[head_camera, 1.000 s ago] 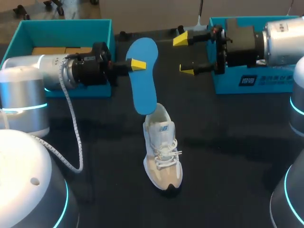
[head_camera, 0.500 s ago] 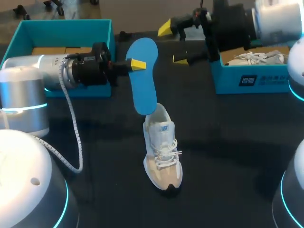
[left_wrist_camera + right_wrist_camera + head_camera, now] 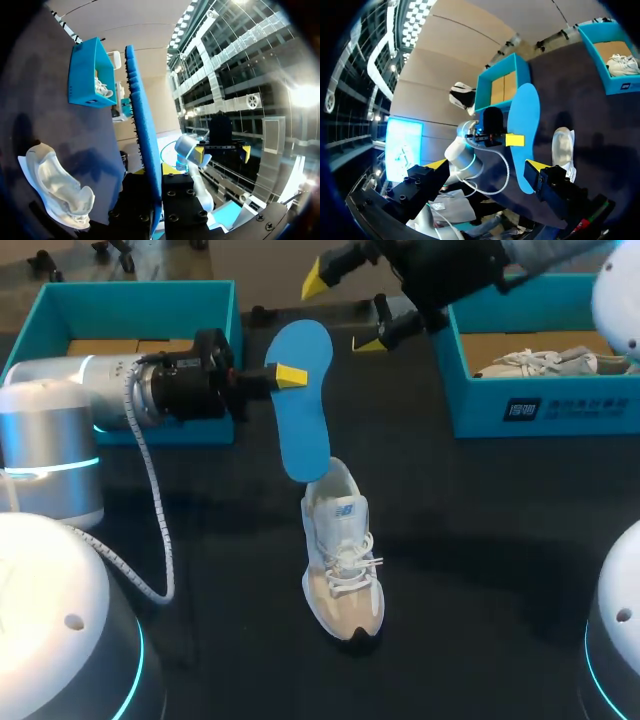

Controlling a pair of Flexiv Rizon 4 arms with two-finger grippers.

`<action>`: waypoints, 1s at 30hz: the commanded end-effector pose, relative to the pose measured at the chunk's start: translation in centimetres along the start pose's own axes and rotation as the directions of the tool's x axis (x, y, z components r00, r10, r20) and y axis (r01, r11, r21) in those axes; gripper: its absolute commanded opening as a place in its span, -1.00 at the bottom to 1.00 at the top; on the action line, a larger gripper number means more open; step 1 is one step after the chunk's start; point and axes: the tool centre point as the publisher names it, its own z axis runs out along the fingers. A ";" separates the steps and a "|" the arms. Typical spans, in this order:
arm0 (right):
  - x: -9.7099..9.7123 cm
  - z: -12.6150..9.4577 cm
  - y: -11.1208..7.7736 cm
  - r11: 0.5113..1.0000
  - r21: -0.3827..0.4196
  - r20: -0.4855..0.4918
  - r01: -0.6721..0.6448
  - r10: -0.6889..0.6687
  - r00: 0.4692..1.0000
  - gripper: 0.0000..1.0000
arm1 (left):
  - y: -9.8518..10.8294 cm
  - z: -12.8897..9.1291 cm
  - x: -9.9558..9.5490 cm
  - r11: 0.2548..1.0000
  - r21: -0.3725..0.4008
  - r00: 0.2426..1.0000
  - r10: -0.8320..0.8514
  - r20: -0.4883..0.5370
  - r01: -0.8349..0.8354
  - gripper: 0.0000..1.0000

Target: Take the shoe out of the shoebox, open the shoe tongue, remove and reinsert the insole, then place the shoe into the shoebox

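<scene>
Shoe (image 3: 342, 558) stands on its sole near the middle of the dark table (image 3: 480, 540), long axis running from near to far, with the toe toward the robot and the heel opening away from it, laces tied over the tongue. The blue insole (image 3: 303, 400) is out of the shoe and held in the air by the left gripper (image 3: 285, 376), whose fingers are clamped on it from both faces at about its upper third; from the left wrist the insole (image 3: 142, 120) shows edge-on, running straight out from between the fingers. In the head view its long axis lines up roughly with the shoe's, broad end farther away and narrower end over the heel opening; whether it touches the shoe cannot be told. The right gripper (image 3: 342, 310) hovers above the table's far edge, just beyond the insole's broad end, its yellow tips spread wide with nothing between them. A teal shoebox (image 3: 150, 288) sits at the far left behind the left arm, and a second teal shoebox (image 3: 560, 405) at the far right holds another pale shoe (image 3: 550, 362).
</scene>
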 end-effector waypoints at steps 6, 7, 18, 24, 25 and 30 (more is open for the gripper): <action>1.6 0.7 0.3 0.998 0.022 0.346 0.051 -0.055 0.936 1.00 | 0.1 0.0 0.0 1.000 0.001 1.000 0.001 0.000 -0.001 -1.00; 1.8 0.7 0.3 0.999 0.015 0.371 0.037 -0.040 0.928 1.00 | 0.1 0.0 0.0 1.000 0.001 1.000 0.001 0.000 -0.001 -1.00; 2.4 1.7 0.3 0.998 0.028 0.512 0.056 -0.063 0.857 1.00 | 0.1 0.0 0.0 1.000 0.001 1.000 0.001 0.000 -0.001 -1.00; 2.5 2.0 0.2 0.998 0.036 0.607 0.060 -0.070 0.792 1.00 | 0.1 0.0 0.0 1.000 0.001 1.000 0.001 0.000 -0.001 -1.00; 2.5 2.1 0.2 0.998 0.037 0.628 0.059 -0.069 0.775 1.00 | 0.1 0.0 0.0 1.000 0.001 1.000 0.001 0.000 -0.001 -1.00; 2.3 2.5 0.3 0.997 0.043 0.672 0.057 -0.071 0.737 1.00 | 0.1 0.0 0.0 1.000 0.001 1.000 0.001 0.000 -0.001 -1.00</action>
